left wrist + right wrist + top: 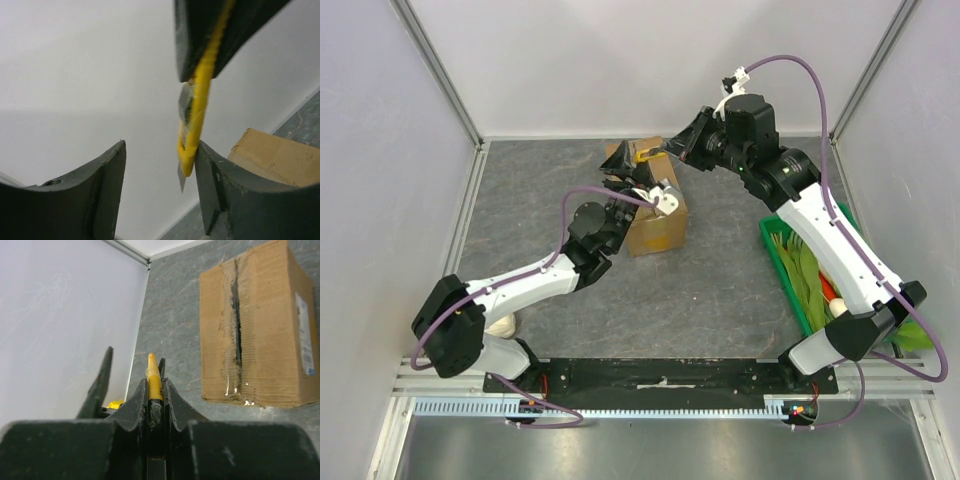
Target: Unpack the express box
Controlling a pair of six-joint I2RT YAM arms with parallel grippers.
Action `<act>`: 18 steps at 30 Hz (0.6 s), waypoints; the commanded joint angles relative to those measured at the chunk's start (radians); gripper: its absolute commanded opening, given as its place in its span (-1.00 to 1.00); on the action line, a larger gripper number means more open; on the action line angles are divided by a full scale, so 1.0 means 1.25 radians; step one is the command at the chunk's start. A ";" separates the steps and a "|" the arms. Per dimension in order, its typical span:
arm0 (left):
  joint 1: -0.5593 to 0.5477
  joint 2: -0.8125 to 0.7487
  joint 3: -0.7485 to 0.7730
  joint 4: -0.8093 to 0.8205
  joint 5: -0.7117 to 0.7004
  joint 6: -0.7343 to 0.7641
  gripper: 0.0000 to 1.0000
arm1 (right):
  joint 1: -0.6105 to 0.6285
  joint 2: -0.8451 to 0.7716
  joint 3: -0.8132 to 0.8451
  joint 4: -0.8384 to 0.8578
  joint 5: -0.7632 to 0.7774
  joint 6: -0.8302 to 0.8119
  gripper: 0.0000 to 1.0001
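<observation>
1. Plain brown cardboard express box (655,232) is parked mid-table near the back wall (640,60) (top seam ragged), with grey tabletop (720,300) free in front.
2. Both arms are stretched toward it: a yellow utility knife (152,367) is clamped by the right gripper (155,384), and the left gripper (161,147) is held open alongside.

We can read no words, brands or numbers anywhere. The only marking we find is a pale label (306,335) stuck on one side face of the express box (260,330), just around the edge from its torn top seam. Its print is too small and oblique for us to read.
</observation>
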 commanded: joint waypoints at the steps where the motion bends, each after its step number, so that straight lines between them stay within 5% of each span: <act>1: 0.003 -0.053 0.070 -0.061 -0.057 -0.207 0.38 | -0.010 -0.014 0.007 0.014 0.053 -0.044 -1.00; 6: 0.075 -0.143 0.158 -0.430 0.062 -0.518 0.52 | -0.021 -0.022 0.002 0.026 0.107 -0.082 -1.00; 10: 0.167 -0.180 0.249 -0.616 0.276 -0.757 0.54 | -0.030 -0.033 -0.016 0.058 0.115 -0.119 -1.00; 18: 0.403 -0.185 0.324 -0.679 0.673 -1.167 0.60 | -0.053 -0.058 -0.045 0.174 -0.062 -0.239 -1.00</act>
